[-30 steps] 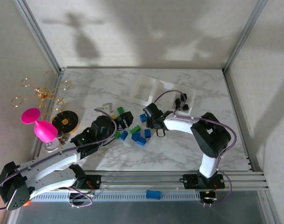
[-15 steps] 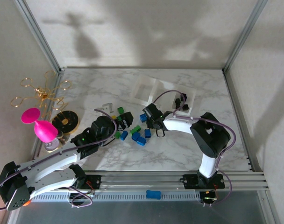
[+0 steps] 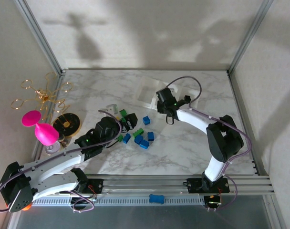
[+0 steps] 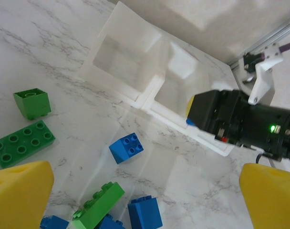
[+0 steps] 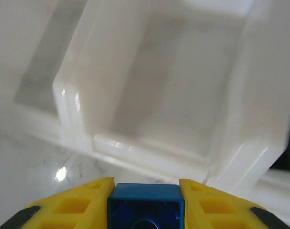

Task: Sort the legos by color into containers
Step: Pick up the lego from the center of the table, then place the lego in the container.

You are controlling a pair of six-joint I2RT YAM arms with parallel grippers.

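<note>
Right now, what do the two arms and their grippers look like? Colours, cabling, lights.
The left arm and right arm have white links and black joint housings, with a thin purple cable running along each. Each black wrist unit carries a small green light. The left fingers and right fingers are blocky and bright yellow.
</note>
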